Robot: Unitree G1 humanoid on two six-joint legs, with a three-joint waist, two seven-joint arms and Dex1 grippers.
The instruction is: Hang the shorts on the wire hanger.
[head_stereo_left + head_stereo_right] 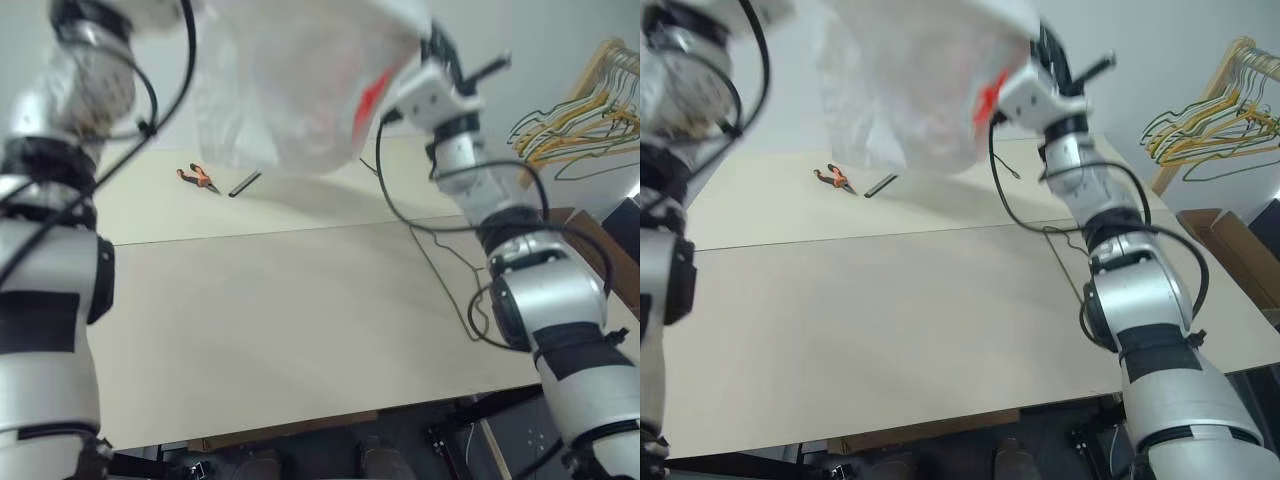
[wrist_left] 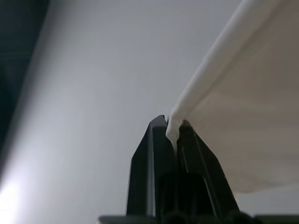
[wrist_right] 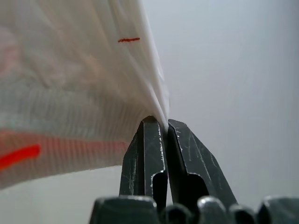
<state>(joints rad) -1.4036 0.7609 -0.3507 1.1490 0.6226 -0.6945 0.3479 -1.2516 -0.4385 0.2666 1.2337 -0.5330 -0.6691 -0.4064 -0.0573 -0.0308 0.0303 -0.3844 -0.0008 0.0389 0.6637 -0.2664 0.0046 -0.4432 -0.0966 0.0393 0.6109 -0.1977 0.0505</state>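
Note:
The white shorts (image 1: 300, 90) hang spread in the air above the far part of the table, held between my two raised arms. In the left wrist view my left gripper (image 2: 173, 123) is shut on a folded white edge of the shorts (image 2: 243, 93). My right gripper (image 3: 159, 122) is shut on a bunched edge of the shorts (image 3: 74, 79), where red marks show on the cloth. The wire hanger (image 1: 437, 272) is a thin dark wire lying on the table by my right arm, which hides part of it.
Orange-handled pliers (image 1: 198, 178) and a short black rod (image 1: 244, 184) lie on the far part of the beige table (image 1: 280, 330). Bunched yellow and green hangers (image 1: 590, 110) hang at the right. A brown cardboard box (image 1: 1230, 245) stands beyond the table's right edge.

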